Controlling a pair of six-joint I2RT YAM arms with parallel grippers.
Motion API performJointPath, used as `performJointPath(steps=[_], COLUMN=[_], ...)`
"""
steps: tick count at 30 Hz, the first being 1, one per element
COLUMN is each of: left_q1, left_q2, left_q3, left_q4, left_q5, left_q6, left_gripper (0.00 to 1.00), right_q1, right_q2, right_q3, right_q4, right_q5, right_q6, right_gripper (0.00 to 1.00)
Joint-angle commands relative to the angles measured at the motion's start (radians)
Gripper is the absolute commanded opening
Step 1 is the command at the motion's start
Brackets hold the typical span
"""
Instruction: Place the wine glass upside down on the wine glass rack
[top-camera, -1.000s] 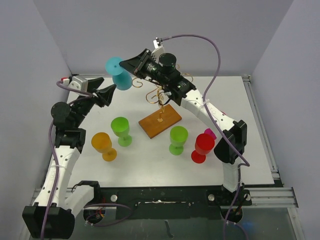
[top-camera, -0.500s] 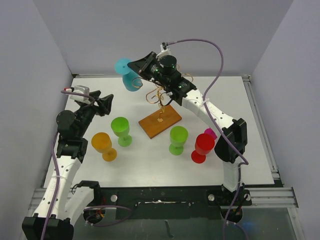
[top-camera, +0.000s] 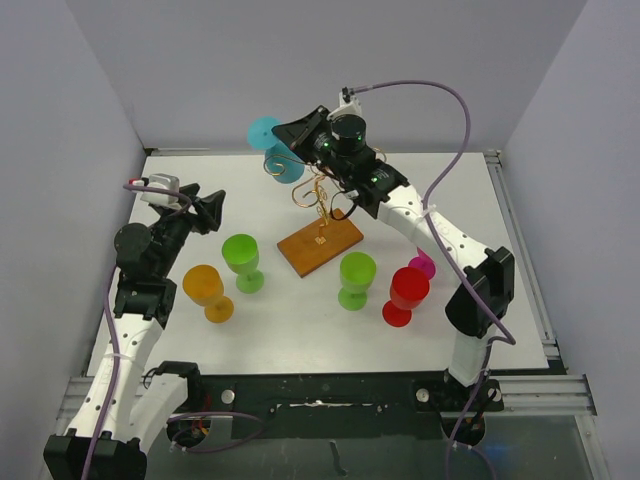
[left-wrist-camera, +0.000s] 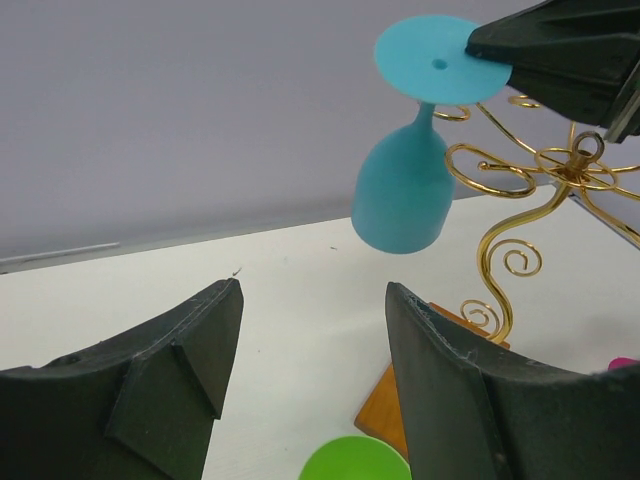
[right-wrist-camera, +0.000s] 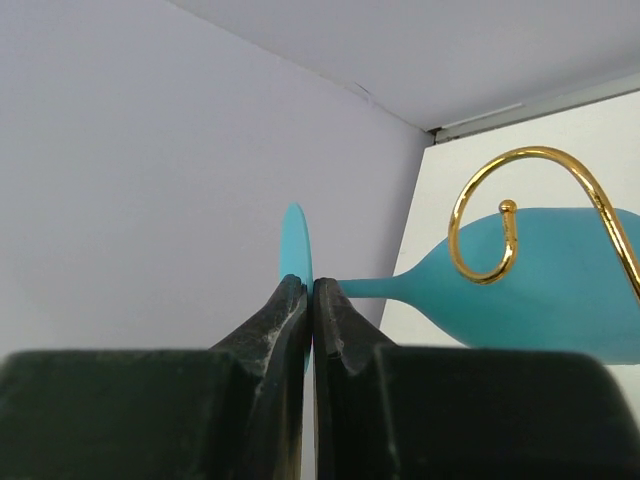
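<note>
My right gripper (top-camera: 290, 132) is shut on the flat foot of a teal wine glass (top-camera: 276, 152), held upside down in the air beside the gold wire rack (top-camera: 318, 195) on its brown wooden base (top-camera: 320, 244). In the right wrist view the fingertips (right-wrist-camera: 300, 300) pinch the foot, and the bowl (right-wrist-camera: 540, 290) lies behind a gold scroll arm (right-wrist-camera: 500, 230). In the left wrist view the teal glass (left-wrist-camera: 405, 190) hangs left of the rack's scroll arms (left-wrist-camera: 520, 200). My left gripper (top-camera: 215, 205) is open and empty, well left of the rack.
On the table stand a light green glass (top-camera: 242, 262), an orange glass (top-camera: 207, 293), a second green glass (top-camera: 355, 279), a red glass (top-camera: 405, 295) and a magenta glass (top-camera: 423, 265) half hidden behind the right arm. Grey walls enclose the table.
My right gripper has carried the teal glass to the right, from the back left to right beside the rack's scroll arms. The left arm drew back and lower, then held still.
</note>
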Motion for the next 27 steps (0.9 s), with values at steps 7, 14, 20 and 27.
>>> performJointPath(steps=[7,14,20,27], left_q1=[-0.005,-0.005,-0.005,-0.005], left_q2=[-0.012,-0.010,-0.009,-0.006], left_q3=[0.004,0.000,-0.001,-0.002], left_q4=[0.041,0.046,0.046,0.047], left_q5=[-0.046,-0.048,-0.052,-0.054], left_q6=[-0.016,-0.021,-0.022,-0.022], left_gripper=[0.58,0.58,0.58,0.58], right_q1=[-0.005,-0.012,-0.017,-0.029], right_q2=[-0.102,-0.123,-0.139,-0.157], right_q3=[-0.020,-0.052,-0.073,-0.084], right_q4=[0.014,0.002,0.000,-0.002], right_q5=[0.063,0.088,0.115,0.149], right_q6=[-0.021,-0.018,-0.017,-0.022], right_gripper=[0.00,0.00,0.00,0.00])
